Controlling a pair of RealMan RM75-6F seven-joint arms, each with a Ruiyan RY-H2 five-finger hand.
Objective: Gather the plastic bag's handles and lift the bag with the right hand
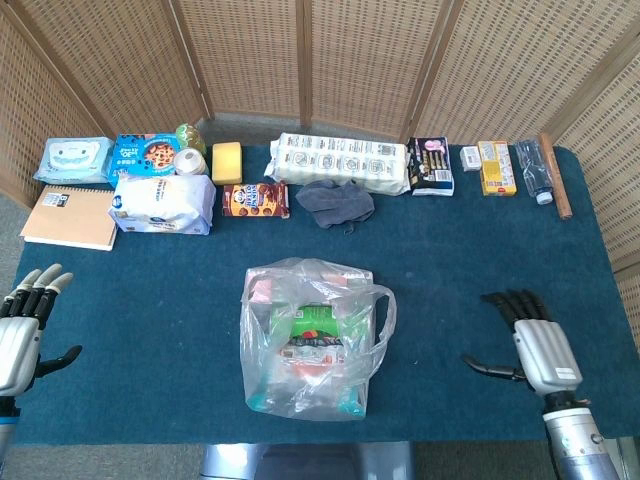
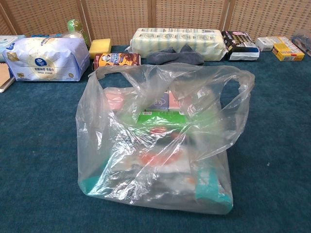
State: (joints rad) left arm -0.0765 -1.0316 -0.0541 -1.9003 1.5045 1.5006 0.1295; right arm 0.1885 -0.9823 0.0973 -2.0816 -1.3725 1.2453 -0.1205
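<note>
Blue-carpeted table [image 1: 150, 300] bearing plastic bag [image 1: 310, 340], groceries along back.

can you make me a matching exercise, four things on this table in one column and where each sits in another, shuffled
Things:
1. plastic bag
2. notebook
3. grey cloth
4. right robot hand

Places:
A. far left edge of the table
B. near right, open above the blue cloth, holding nothing
C. middle of the table, full of packets
D. back row, in front of the long white pack

Pairs: 1-C, 2-A, 3-D, 4-B
</note>
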